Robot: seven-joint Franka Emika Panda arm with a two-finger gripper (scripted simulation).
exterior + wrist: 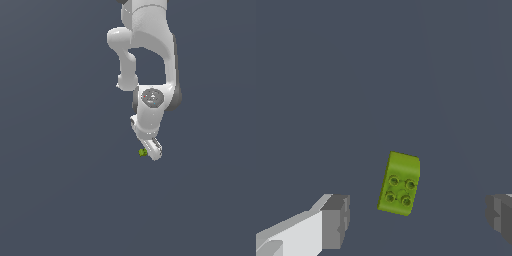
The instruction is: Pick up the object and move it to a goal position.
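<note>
A: Looking across the wrist view, starting from the near finger: pale pad [335, 221] standing well off the block [399, 183], the other pad [499, 219] standing farther off still on the opposite side.

B: Reading the gripper [417, 220] as spread wide, then. Gripping nothing.

A: Agreed. Block lying flat on the grey floor [331, 75], studs up, sitting between the fingers but nearer the pale one, and turned a little askew to them.

B: In the exterior view, showing only as a green speck [143, 152] just beside the fingertips [153, 150], on that view's left. Too small there for judging contact.

A: Looking like the approach before the grasp. Probably worth sliding sideways until centred over the block.

B: And twisting the wrist, squaring the pads against the long flat sides, not the corners.

A: Then lowering straight, closing gently. Risking a nudge or a spin otherwise.
</note>
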